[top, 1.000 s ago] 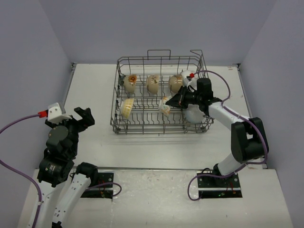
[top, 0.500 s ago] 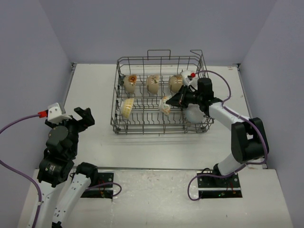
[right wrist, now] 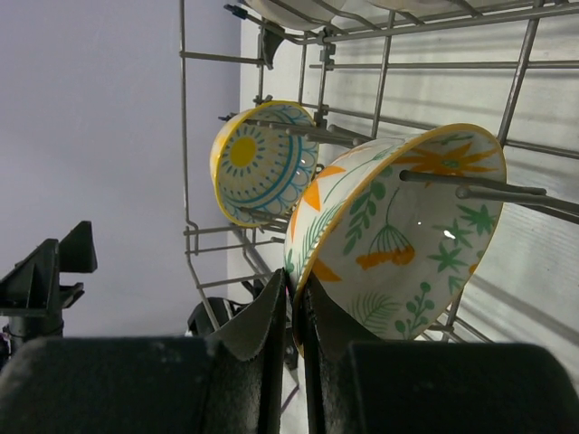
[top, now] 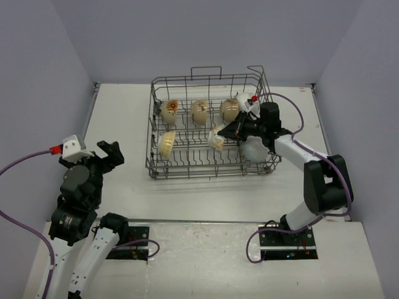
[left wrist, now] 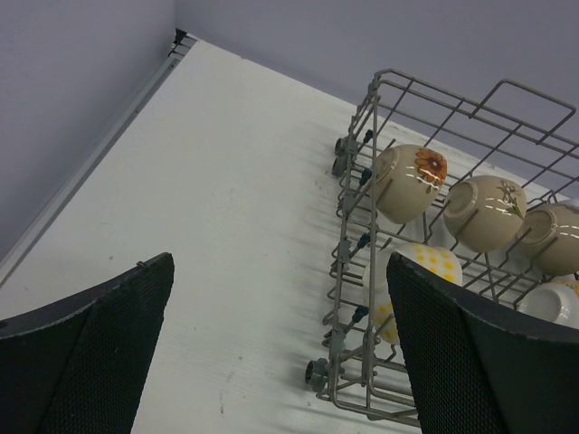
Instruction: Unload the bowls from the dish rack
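Inside, the dish rack [top: 212,176] held three cream bowls [top: 201,111] along its far row, a yellow-and-teal bowl [right wrist: 258,163] front left and a white bowl [top: 254,149] at the right end. The right gripper [right wrist: 298,303], low among the tines, was pinched on the rim of a tilted leaf-patterned bowl [right wrist: 398,235]. The left gripper [left wrist: 280,267] hung spread wide above the table [left wrist: 226,181], left of the rack.

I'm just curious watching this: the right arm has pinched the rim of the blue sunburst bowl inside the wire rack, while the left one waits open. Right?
No. The right gripper pinches the rim of the orange-and-green leaf bowl; the blue sunburst bowl stands untouched beside it, as the right wrist view shows. The rest is correct.
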You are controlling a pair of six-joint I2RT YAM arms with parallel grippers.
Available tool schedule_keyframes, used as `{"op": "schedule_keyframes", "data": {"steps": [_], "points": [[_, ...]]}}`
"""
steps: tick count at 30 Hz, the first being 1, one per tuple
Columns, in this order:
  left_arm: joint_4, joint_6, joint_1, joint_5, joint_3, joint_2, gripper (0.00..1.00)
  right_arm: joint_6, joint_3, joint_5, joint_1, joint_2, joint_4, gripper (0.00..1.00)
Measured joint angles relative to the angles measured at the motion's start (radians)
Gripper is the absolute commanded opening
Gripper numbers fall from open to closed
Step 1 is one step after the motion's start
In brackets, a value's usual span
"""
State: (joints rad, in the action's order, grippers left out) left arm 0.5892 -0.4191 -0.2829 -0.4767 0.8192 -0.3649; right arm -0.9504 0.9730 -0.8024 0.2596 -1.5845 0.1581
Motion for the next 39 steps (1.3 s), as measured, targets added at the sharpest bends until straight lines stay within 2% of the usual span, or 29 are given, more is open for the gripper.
{"op": "schedule_keyframes", "data": {"steps": [3,8,13,19,22,24,27,30,35,39], "points": [[0.000,0.000,0.000,0.000,0.000,0.000,1.00,-0.019,0.000,-0.003,0.000,0.000,0.010,0.00],[0.000,0.000,0.000,0.000,0.000,0.000,1.00,-0.100,0.006,-0.175,0.013,0.068,0.258,0.00],[0.000,0.000,0.000,0.000,0.000,0.000,1.00,-0.111,0.027,-0.225,0.012,0.133,0.341,0.00],[0.000,0.000,0.000,0.000,0.000,-0.004,1.00,-0.094,0.027,-0.238,0.013,0.140,0.324,0.00],[0.001,0.000,0.000,0.009,0.005,-0.031,1.00,0.011,0.054,-0.210,0.025,0.166,0.178,0.00],[0.024,-0.001,0.000,0.050,0.044,-0.087,1.00,0.139,0.114,-0.148,0.058,0.187,0.023,0.00],[0.038,-0.009,0.000,0.156,0.182,-0.225,1.00,0.346,0.215,0.031,0.160,0.250,-0.192,0.00],[0.051,-0.013,-0.001,0.326,0.451,-0.441,1.00,0.558,0.290,0.261,0.311,0.351,-0.352,0.00],[0.005,-0.042,-0.013,0.625,0.839,-0.776,1.00,0.872,0.359,0.631,0.580,0.463,-0.478,0.00],[0.003,-0.080,-0.099,0.697,0.930,-0.917,1.00,1.083,0.352,0.966,0.747,0.475,-0.517,0.00]]}}
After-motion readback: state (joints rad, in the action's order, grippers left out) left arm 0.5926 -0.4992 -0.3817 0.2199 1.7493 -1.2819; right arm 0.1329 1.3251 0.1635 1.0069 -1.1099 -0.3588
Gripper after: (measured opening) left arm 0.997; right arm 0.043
